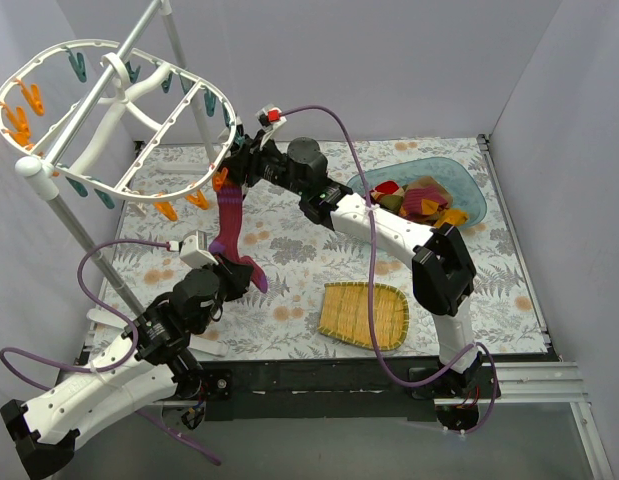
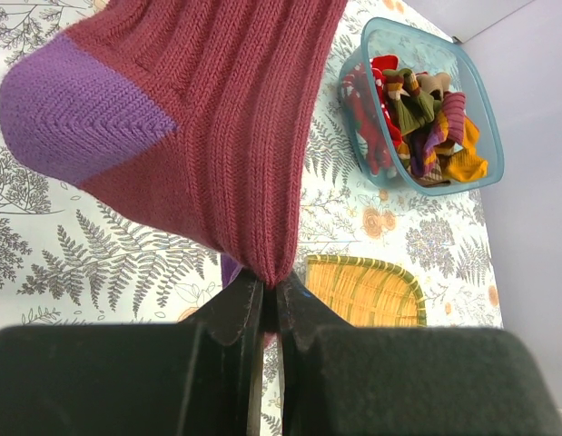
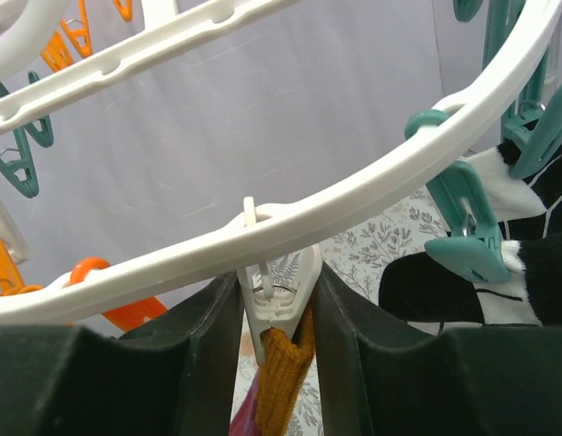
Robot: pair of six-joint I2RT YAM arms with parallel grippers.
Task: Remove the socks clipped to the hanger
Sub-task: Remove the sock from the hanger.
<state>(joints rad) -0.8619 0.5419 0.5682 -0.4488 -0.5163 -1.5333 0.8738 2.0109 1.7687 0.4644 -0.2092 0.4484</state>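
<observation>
A maroon sock [image 1: 231,215] with purple heel and toe hangs from the white oval hanger [image 1: 89,45] at its near right rim. My left gripper [image 1: 239,268] is shut on the sock's lower end; in the left wrist view the ribbed maroon fabric [image 2: 217,136] is pinched between the fingertips [image 2: 271,286]. My right gripper [image 1: 237,150] is up at the rim [image 3: 399,173], its jaws pressed on both sides of a white clip [image 3: 279,295] that holds the sock's mustard cuff [image 3: 281,372]. A black-and-white sock [image 3: 444,282] hangs from teal clips [image 3: 467,227] to the right.
A blue bin [image 1: 469,180] with several loose socks [image 2: 408,118] sits at the back right. A woven yellow tray [image 1: 364,315] lies near the front middle. The hanger's pole stand [image 1: 69,225] slants down the left side. Orange clips [image 1: 19,115] dangle round the rim.
</observation>
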